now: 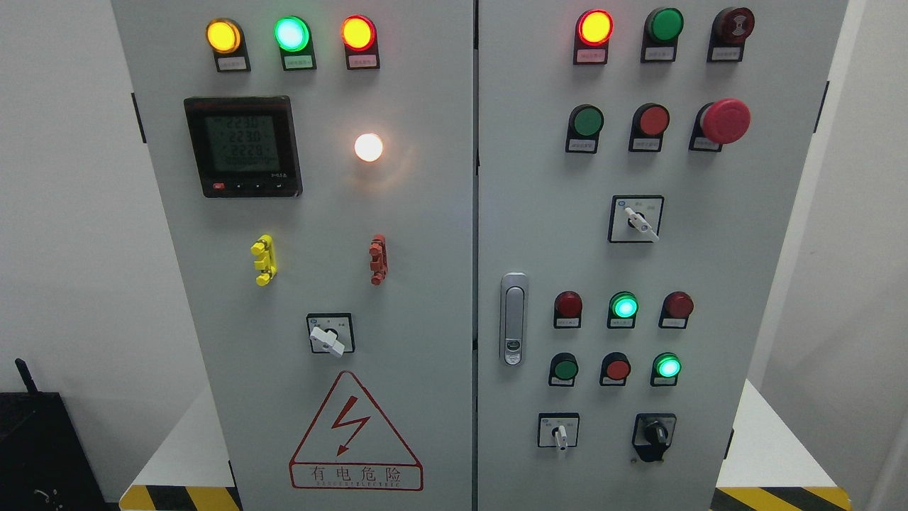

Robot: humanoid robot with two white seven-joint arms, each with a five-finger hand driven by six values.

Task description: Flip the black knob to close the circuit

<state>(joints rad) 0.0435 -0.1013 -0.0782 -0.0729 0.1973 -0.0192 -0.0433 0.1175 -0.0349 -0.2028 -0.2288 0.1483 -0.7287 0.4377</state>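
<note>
Low on the right door of the grey cabinet [440, 284], the black knob [654, 434] sits at the bottom right, its handle pointing roughly downward. Just left of it is a white selector [560, 433]. Above them glow two green lamps [624, 306]. Neither robot hand is in view, so their state cannot be told.

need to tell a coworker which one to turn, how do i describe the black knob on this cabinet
Look at the right door of the grey cabinet, bottom row. The black knob sits at its right end, beside a white-handled switch; it is the only black-handled one.
</note>
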